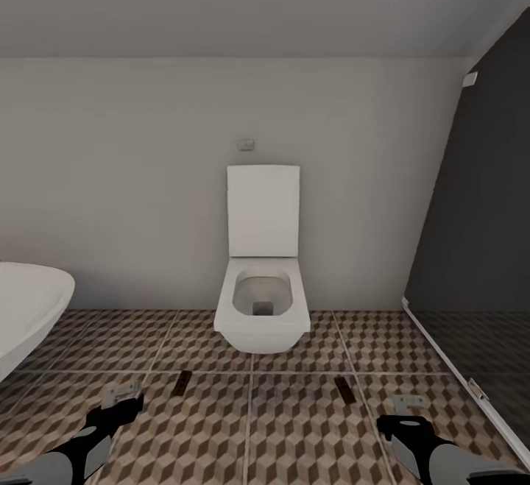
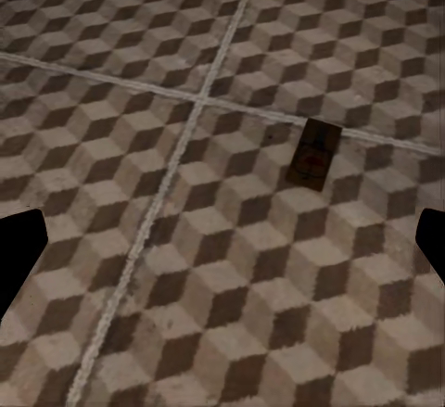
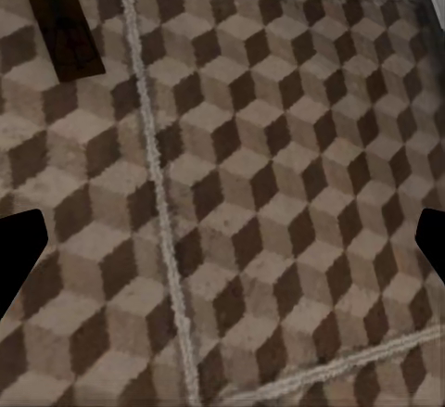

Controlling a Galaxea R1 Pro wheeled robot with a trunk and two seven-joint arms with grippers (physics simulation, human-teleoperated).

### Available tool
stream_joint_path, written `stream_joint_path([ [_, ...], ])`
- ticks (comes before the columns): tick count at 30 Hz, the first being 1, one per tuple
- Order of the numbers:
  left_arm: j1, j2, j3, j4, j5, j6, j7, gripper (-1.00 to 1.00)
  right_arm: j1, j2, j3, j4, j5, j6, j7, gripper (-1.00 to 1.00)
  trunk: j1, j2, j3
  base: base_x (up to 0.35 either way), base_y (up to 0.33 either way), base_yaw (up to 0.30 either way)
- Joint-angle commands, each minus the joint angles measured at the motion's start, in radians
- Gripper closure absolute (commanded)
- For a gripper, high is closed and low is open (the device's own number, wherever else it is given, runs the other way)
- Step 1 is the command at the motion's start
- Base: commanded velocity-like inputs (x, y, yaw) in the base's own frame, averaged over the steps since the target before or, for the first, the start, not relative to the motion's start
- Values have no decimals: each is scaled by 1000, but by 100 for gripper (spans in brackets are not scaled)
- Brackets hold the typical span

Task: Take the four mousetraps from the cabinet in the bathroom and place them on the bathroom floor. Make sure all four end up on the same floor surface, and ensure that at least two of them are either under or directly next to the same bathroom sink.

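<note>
Mousetraps are the matter here, and two of them already lie on the bathroom floor [image 1: 294, 426], the largest thing shown, its cube-patterned tiles running from the pale back wall [image 1: 132, 176] toward the robot. A dark panel [image 1: 478, 235] closes off the floor's right edge, and the curved rim of a white basin [image 1: 29, 301] juts in at its left edge. A white toilet [image 1: 263, 301] stands against the wall at the floor's far edge, lid raised, with a small wall plate [image 1: 246, 144] above it. Smaller again, the left gripper [image 1: 121, 397] hangs low over the near left tiles and the right gripper [image 1: 408, 405] over the near right ones; in both wrist views the fingers stand wide apart with bare tile between them, so neither holds anything. Smallest are the traps: the left mousetrap [image 1: 183, 381] lies flat in front of the toilet's left side, close to a grout line, and the right mousetrap [image 1: 343, 389] lies flat in front of its right side, the two well apart. By my reading two traps are down on the same floor and two remain to be fetched from the cabinet; whether these two count as next to a sink is doubtful, since the basin sits some way off from the nearer one.
</note>
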Motion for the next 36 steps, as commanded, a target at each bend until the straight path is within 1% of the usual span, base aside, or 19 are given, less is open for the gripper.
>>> stream_joint_path([
  [1, 0, 0, 6, 1, 1, -3, -1, -100, 0, 0, 8, 4, -8, -2, -2, -100, -1, 0, 3, 0, 0, 0],
  [12, 0, 0, 6, 1, 2, 5, 1, -100, -2, -1, 9, 17, -9, -6, -3, -100, -6, 2, 46, 0, 0, 0],
  [17, 0, -3, 6, 1, 2, 21, 1, -100, -2, -1, 9, 19, -10, -6, -2, -100, -25, 37, 61, 0, 0, 0],
  [23, 4, -8, 6, 1, 2, 74, -1, -100, 4, -2, 9, 19, -10, -6, -2, -100, -48, 79, 80, 0, 0, 0],
  [29, 28, -12, 6, 1, 2, 113, -3, -100, 54, -5, 9, 20, -10, -7, -3, -100, -71, 121, 99, 0, 0, 0],
  [36, 92, -21, 6, 1, 2, 132, -4, -100, 135, -4, 9, 20, -10, -8, -3, -100, -98, 170, 121, 0, 0, 0],
])
